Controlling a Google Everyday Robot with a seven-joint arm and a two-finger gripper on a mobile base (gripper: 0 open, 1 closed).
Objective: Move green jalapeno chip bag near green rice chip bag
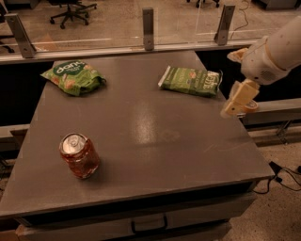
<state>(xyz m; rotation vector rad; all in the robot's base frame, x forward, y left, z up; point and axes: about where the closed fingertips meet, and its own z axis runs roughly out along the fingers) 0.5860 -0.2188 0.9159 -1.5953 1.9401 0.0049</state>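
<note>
A dark drawer front with a black pull handle [148, 225] is seen nearest the viewer, below the front edge of a grey rectangular flat-topped table [155, 141]. A red cylindrical drink can with a silver top [79, 155] stands upright on the near part of the table, well apart from the tool and far to its left in the view.

The beige two-finger gripper [239, 102] is carried on a white rounded arm [273, 54] and is held at the table's right edge, pointing downward. How far it is open cannot be told; nothing is seen in its hold.

The dark olive-green, flattish rectangular crinkly jalapeno chip bag [190, 80] lies flat on the tabletop near the gripper, just beyond it and slightly to its left, untouched by it. The bright light-green puffy rice chip bag with a dark round logo [73, 76] lies at the far left corner, well apart from both the gripper and the olive bag.

Behind the table, grey metal posts [148, 28] are shown holding a clear barrier; a black office chair [70, 9] is visible beyond it.
</note>
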